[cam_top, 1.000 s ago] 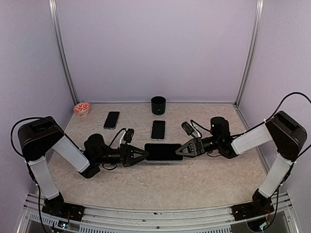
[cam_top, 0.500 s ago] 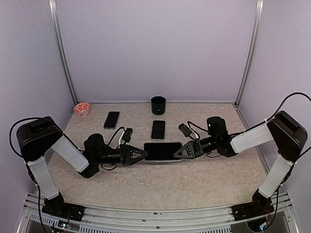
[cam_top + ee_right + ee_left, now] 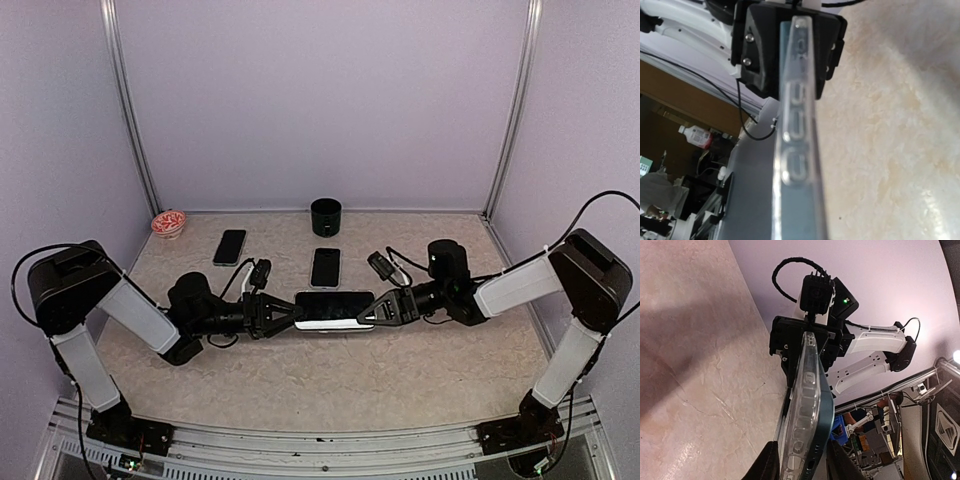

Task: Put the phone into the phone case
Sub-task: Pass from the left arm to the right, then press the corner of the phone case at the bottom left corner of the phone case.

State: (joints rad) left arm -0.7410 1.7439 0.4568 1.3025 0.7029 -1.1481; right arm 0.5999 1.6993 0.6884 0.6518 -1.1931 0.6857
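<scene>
A teal-edged phone sits in a clear case and is held level, well above the table, between my two grippers. My left gripper is part open around its left end. In the left wrist view the black fingers flank the case and the phone's teal edge. My right gripper holds the right end. In the right wrist view the clear case edge with its button cut-outs fills the middle, and my own fingers are hidden.
A black cup stands at the back centre. A second phone lies just behind the held one, and a third lies to the back left. A small red-and-white bowl sits in the back left corner.
The right gripper has closed on the phone's right end, and the left has opened a little. The phone has stayed at about the same height.
</scene>
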